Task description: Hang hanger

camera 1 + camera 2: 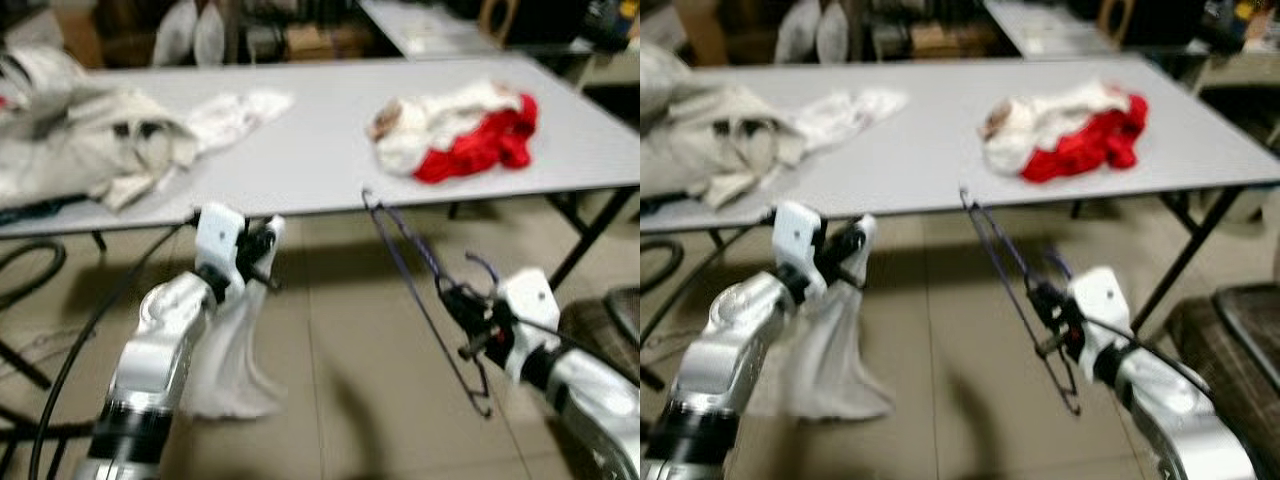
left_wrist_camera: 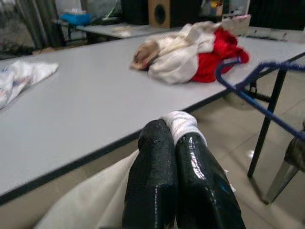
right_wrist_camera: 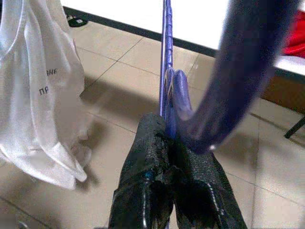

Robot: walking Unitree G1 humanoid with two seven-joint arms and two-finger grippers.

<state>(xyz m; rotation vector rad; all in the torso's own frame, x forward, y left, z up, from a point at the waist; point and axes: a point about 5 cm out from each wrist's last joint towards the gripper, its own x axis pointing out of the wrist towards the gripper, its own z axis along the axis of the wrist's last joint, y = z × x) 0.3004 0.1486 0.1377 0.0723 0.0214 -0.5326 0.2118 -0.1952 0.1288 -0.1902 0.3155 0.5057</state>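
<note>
Left eye view: right gripper [image 1: 468, 318] clamped on blue hanger [image 1: 420, 300], before the table [image 1: 320, 160] edge | left gripper [image 1: 262, 255] pinching white garment [image 1: 230, 350], hanging below that edge

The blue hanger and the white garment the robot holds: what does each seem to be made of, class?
Blue hanger, in the right hand: probably coated metal wire, being thin, rigid and glossy.
White garment, pinched in the left hand: soft thin fabric, likely cotton; it drapes and folds limply.

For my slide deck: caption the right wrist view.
Right gripper shut on blue hanger, white garment hanging beside it above the tiled floor.
</note>
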